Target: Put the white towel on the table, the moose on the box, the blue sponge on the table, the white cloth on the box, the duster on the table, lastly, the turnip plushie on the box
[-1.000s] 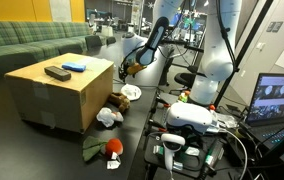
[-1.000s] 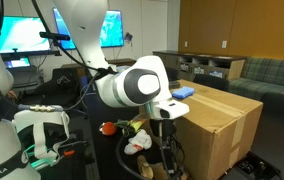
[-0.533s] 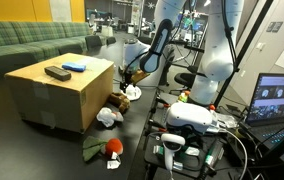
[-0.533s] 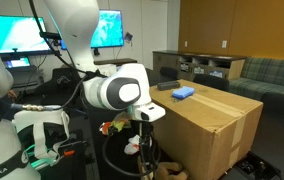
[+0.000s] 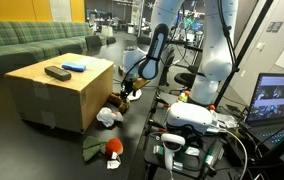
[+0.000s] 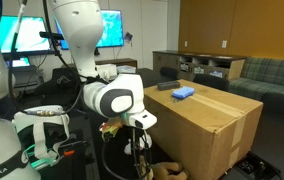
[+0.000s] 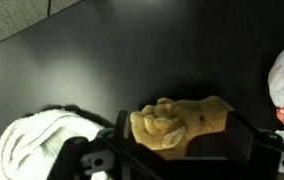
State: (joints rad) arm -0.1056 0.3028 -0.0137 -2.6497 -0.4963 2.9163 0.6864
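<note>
My gripper [image 7: 179, 128] is open, low over the dark table top, with its fingers on either side of the tan moose plush [image 7: 182, 118]. In an exterior view the gripper [image 5: 125, 95] hangs beside the cardboard box [image 5: 52, 95], just over the moose [image 5: 123, 104]. A white towel [image 7: 32, 148] lies left of the moose in the wrist view, and shows on the table top in an exterior view [image 5: 107, 117]. A blue sponge [image 5: 75, 67] and a dark flat object [image 5: 57, 72] lie on the box top. A red and green plushie [image 5: 110, 148] lies on the table top nearer the camera.
A green sofa [image 5: 27, 40] stands behind the box. A table with a laptop [image 5: 277, 100] and headset gear [image 5: 197, 118] sits beside the robot base. In an exterior view the sponge [image 6: 184, 93] lies on the box [image 6: 217, 125], with monitors behind the arm.
The arm has lowered towards the table top beside the box, bringing the gripper down around the moose.
</note>
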